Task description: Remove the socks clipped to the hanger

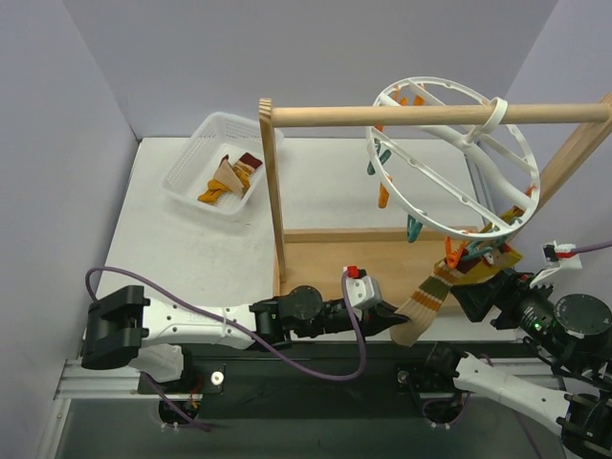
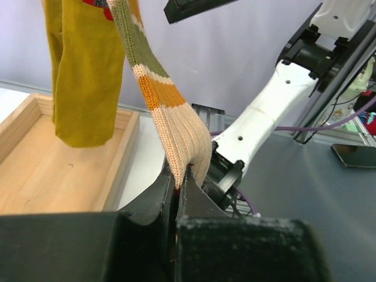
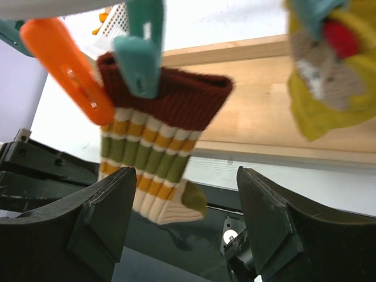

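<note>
1. Knit fabric, soft and light: the striped sock (image 1: 432, 290) hung from the hanger (image 1: 521, 158) by its cuff, under a teal clip (image 3: 141, 53). I judged it would stretch before releasing.
2. I had the left gripper (image 2: 176, 183) shut on its toe.
3. The right gripper (image 3: 185, 176) stood open, empty, below the cuff, the better hold.
4. An orange clip (image 3: 64, 64), a mustard sock (image 2: 85, 76) and the wooden rack (image 1: 277, 191) crowded the pull.

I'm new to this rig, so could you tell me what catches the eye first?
A white ring hanger hangs tilted from the wooden rod at right. A striped sock dangles from its teal clip, its end pinched in the left gripper; the right gripper stands open nearby.
</note>
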Motion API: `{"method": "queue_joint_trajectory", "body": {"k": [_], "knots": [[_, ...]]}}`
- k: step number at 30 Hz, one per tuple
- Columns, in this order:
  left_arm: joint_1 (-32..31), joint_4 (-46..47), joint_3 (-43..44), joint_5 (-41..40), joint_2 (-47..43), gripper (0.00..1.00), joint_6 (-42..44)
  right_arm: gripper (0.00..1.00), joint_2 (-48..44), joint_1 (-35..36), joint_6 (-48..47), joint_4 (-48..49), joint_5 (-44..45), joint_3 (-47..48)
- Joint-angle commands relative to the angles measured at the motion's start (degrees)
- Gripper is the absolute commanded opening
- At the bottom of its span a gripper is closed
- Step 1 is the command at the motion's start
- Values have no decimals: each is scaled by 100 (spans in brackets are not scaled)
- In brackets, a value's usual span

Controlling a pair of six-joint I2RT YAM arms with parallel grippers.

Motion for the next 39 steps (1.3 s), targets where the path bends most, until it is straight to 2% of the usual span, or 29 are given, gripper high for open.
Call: {"method": "queue_joint_trajectory", "body": {"k": [1,5,11,17,21,28,34,39], "knots": [[-23,-175,-312,229,-551,0,-375,68,55,41,183,-125,614,265],[-23,-113,-559,352,-771,0,-692,66,187,33,104,147,799,406],[-32,-174,-691,958,-974,0,-991,62,292,33,-379,991,326,424],[-49,176,-736,950,-790,0,-1413,61,459,41,-529,1404,167,468],[-41,387,-543,1668,-596,0,-1703,61,503,41,-731,1528,9,486],[-40,1887,-674,2899,-385,0,-2555,63,477,50,-1021,1966,-308,301],[-40,3225,-700,3305,-7,0,-3539,63,442,50,-1030,2389,-475,90],[-40,3718,-613,3473,335,0,-4032,63,328,41,-1039,2879,-527,-182]]}}
